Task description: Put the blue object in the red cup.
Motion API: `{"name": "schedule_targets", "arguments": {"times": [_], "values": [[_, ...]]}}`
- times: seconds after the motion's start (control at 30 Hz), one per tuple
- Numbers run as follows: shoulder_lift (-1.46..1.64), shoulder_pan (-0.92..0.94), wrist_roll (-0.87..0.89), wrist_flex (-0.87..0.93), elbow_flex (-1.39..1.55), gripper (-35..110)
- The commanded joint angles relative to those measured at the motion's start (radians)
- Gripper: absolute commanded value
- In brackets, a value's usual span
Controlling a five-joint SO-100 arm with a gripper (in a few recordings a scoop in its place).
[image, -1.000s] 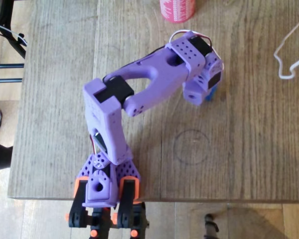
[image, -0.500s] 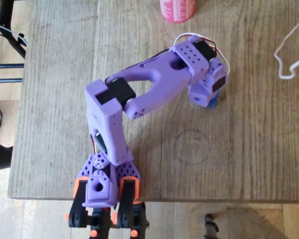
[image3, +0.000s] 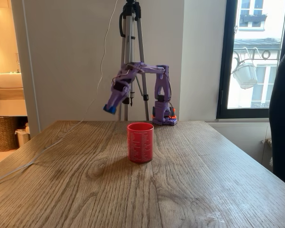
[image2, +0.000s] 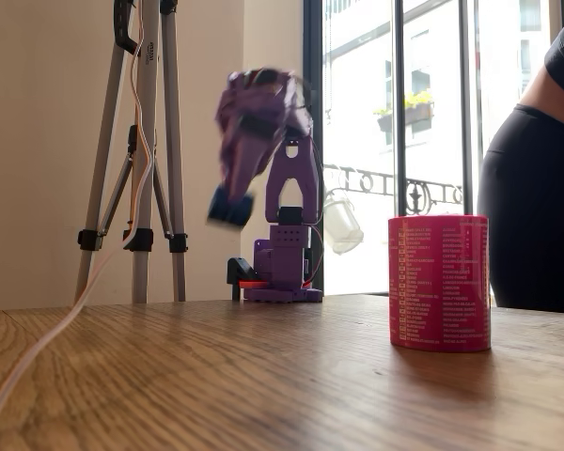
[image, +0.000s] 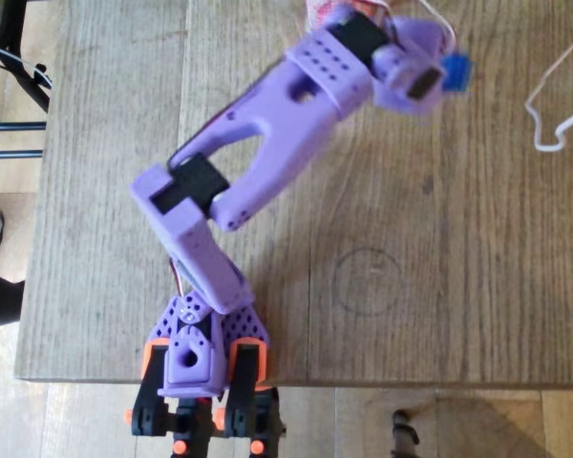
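Note:
My purple gripper [image: 439, 76] is shut on the blue object [image: 455, 72] and holds it well above the table. In a fixed view the blue object [image2: 229, 209] hangs blurred in the air, left of the red cup [image2: 440, 282]. In another fixed view the blue object [image3: 109, 109] is at the gripper's tip [image3: 112, 106], above and left of the red cup [image3: 140, 142]. The cup stands upright on the wooden table [image3: 190, 175]. From overhead the arm covers most of the red cup [image: 315, 11] at the top edge.
A white cable [image: 554, 100] lies on the table at the right in the overhead view. A tripod [image3: 133, 57] stands behind the table. A person [image2: 536, 169] stands at the right edge. A pencilled circle [image: 368, 281] marks the table near my edge.
The gripper has lifted the blue object off the table and swung it up and away, toward the far edge and the cup.

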Motion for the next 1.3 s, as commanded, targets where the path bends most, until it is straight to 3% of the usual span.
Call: {"name": "schedule_targets", "arguments": {"times": [0.0,0.27,0.57,1.27], "values": [[0.147,-0.156,0.003,-0.083,-0.084,1],[0.112,-0.390,-0.031,-0.245,-0.060,0],[0.057,-0.443,-0.044,-0.541,0.097,0],[-0.023,-0.408,-0.032,-0.609,0.186,0]]}}
